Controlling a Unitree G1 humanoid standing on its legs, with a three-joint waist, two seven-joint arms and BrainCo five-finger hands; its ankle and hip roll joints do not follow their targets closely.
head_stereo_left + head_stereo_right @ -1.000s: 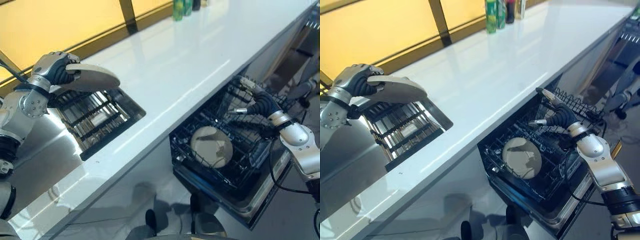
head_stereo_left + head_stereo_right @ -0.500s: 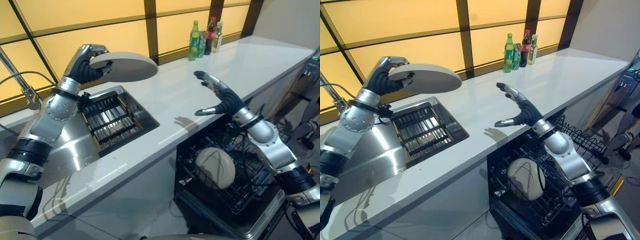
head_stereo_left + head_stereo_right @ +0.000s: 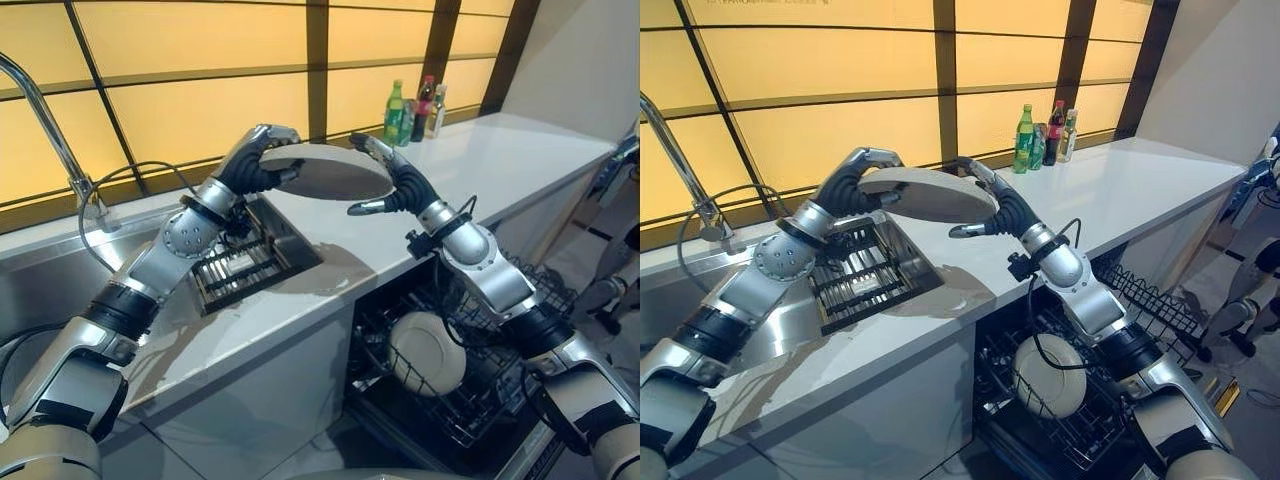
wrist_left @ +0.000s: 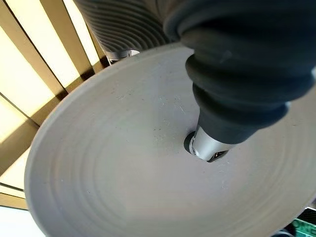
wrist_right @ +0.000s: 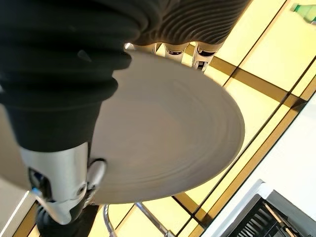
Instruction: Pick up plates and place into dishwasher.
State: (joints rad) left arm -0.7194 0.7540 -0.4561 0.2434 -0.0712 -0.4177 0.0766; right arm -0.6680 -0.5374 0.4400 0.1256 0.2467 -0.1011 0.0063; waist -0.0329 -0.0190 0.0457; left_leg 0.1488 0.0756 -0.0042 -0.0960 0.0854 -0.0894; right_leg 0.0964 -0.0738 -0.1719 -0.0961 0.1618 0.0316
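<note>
A round grey plate hangs flat above the sink's right edge and the counter. My left hand is shut on its left rim, with the thumb pressed on the plate's face in the left wrist view. My right hand stands at the right rim, with fairly straight fingers over the top and the thumb just under the plate. A second pale plate stands upright in the black dishwasher rack, below the counter's edge.
A steel sink with a slatted rack lies under my left arm, and a tall faucet stands at the far left. The white counter runs to the right. Three bottles stand at its back by the amber windows.
The view has shifted. My left hand has carried the plate right, towards the counter. My right hand has come up to the plate's right rim, which now lies between its fingers and thumb.
</note>
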